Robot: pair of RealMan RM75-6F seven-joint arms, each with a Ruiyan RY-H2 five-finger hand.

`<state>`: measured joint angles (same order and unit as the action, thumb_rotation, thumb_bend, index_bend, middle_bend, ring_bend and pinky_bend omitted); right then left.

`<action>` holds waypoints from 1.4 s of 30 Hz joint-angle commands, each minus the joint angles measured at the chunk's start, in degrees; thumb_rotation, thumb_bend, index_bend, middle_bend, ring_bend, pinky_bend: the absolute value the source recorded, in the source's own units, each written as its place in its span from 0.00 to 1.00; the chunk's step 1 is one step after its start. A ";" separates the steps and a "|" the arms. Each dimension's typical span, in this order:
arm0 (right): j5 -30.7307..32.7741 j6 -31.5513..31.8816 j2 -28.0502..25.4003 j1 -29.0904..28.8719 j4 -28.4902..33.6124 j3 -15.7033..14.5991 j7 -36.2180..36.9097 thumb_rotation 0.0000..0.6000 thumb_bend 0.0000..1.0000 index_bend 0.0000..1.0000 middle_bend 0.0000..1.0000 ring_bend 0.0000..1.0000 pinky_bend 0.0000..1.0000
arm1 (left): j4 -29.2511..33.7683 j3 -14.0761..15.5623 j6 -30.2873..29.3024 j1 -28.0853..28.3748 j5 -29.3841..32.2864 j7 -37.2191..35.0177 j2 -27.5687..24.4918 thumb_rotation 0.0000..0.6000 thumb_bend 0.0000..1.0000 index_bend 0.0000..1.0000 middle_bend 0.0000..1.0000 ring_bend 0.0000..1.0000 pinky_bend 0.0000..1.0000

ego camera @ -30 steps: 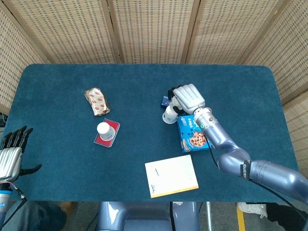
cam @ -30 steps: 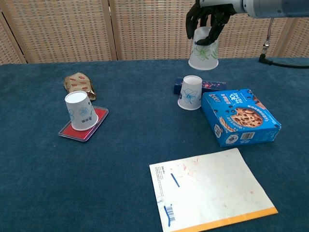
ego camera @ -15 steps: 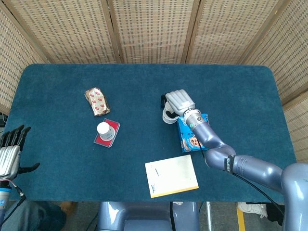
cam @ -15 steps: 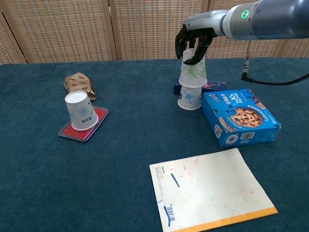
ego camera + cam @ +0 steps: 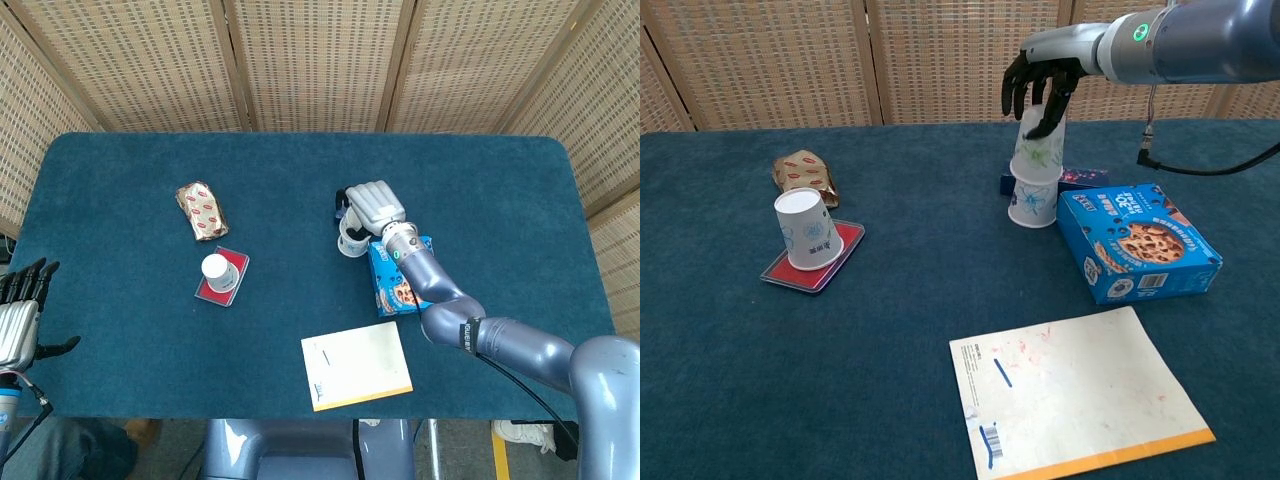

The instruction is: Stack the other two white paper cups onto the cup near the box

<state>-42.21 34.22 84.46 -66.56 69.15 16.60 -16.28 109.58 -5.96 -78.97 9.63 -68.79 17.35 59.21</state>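
Beside the blue cookie box (image 5: 1136,241) (image 5: 401,281) stands an upside-down white paper cup (image 5: 1033,204). A second white cup (image 5: 1039,148) (image 5: 349,241) with a green print sits stacked on it. My right hand (image 5: 1041,84) (image 5: 372,205) is over this upper cup, with its fingers still around the cup's top. The third white cup (image 5: 805,228) (image 5: 215,267) stands upside down on a red card (image 5: 816,268) at the left. My left hand (image 5: 20,318) is at the table's near left edge with its fingers apart, holding nothing.
A red-and-gold snack packet (image 5: 806,175) (image 5: 203,211) lies behind the third cup. A white sheet with an orange edge (image 5: 1072,398) (image 5: 357,365) lies at the front. A small dark blue box (image 5: 1081,177) is behind the stacked cups.
My right hand brought the green-print cup down and to the left, onto the cup by the box. Since then it has barely moved. The left hand stayed put.
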 commanded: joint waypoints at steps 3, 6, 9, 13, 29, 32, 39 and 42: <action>-2.11 -0.38 -0.89 0.28 1.27 0.34 2.70 1.00 0.00 0.00 0.02 0.06 0.14 | -0.08 0.08 0.26 0.20 0.25 0.07 0.04 1.00 0.13 0.00 0.00 0.00 0.00; -3.43 0.23 -1.98 0.79 2.77 0.27 3.54 1.00 0.00 0.00 0.00 0.03 0.07 | -0.10 0.15 0.29 0.28 0.24 0.08 0.05 1.00 0.13 0.00 0.00 0.00 0.00; -5.33 1.57 -3.52 1.83 4.71 -0.28 3.85 1.00 0.00 0.00 0.00 0.02 0.04 | -0.08 0.26 0.22 0.30 0.03 0.02 0.06 1.00 0.13 0.00 0.00 0.00 0.00; -11.79 5.60 -6.06 4.97 7.33 -2.22 4.46 1.00 0.00 0.00 0.00 0.01 0.01 | -0.08 0.60 0.22 0.26 -0.75 -0.37 -0.06 1.00 0.13 0.00 0.00 0.00 0.00; -40.37 38.37 -20.92 31.24 20.79 -16.63 22.50 1.00 0.00 0.00 0.00 0.00 0.00 | -6.31 2.01 0.06 1.47 -11.83 -8.49 2.55 1.00 0.13 0.00 0.00 0.00 0.00; -42.43 42.57 -23.15 35.60 24.88 -18.84 21.66 1.00 0.00 0.00 0.00 0.00 0.00 | -7.56 2.22 2.87 2.99 -12.65 -10.66 2.59 1.00 0.13 0.00 0.00 0.00 0.00; -45.36 48.03 -25.63 43.10 31.31 -22.67 18.04 1.00 0.00 0.00 0.00 0.00 0.00 | -7.05 0.48 12.01 9.16 -11.41 -11.42 0.25 1.00 0.13 0.00 0.00 0.00 0.00; -47.27 51.02 -24.94 46.15 32.06 -23.63 15.10 1.00 0.00 0.00 0.00 0.00 0.00 | -7.98 -1.86 15.45 13.44 -10.44 -7.58 1.45 1.00 0.12 0.00 0.00 0.00 0.00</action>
<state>-87.70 83.27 59.65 -22.74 100.13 -5.70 1.00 102.34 -5.81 -66.19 19.80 -80.09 6.70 59.96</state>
